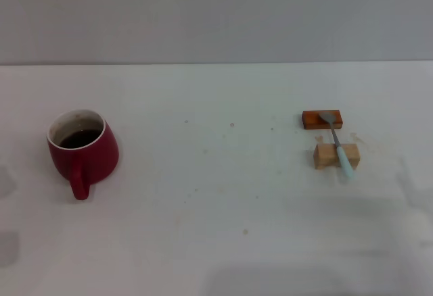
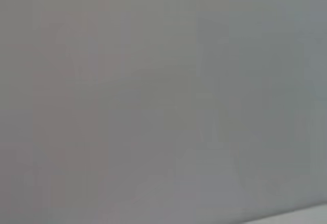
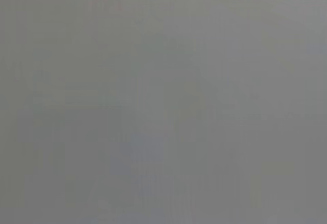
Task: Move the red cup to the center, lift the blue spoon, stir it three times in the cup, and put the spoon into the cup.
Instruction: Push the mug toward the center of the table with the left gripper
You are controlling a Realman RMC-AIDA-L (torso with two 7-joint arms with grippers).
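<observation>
Centre: bare bench (image 1: 223, 194), open passage.
Left: red cup (image 1: 84, 150) stands alone.
Right: blue spoon (image 1: 339, 149) bridges orange-brown block (image 1: 322, 118) and tan block (image 1: 335, 155).

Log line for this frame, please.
red cup: table left, untouched | blue spoon: resting across two blocks, right | grippers: not in view

A white table (image 1: 216, 242) is seen stretching to a grey wall along its far edge. The red cup (image 1: 84, 151) is set upright near the left edge, with dark liquid inside and its handle turned toward the near edge. Toward the right edge, two small blocks are laid just apart: an orange-brown block (image 1: 322, 119) farther back and a tan wooden block (image 1: 335, 155) nearer. The blue spoon (image 1: 338, 146) is propped across both, bowl on the orange-brown block. Small specks are scattered over the middle.
</observation>
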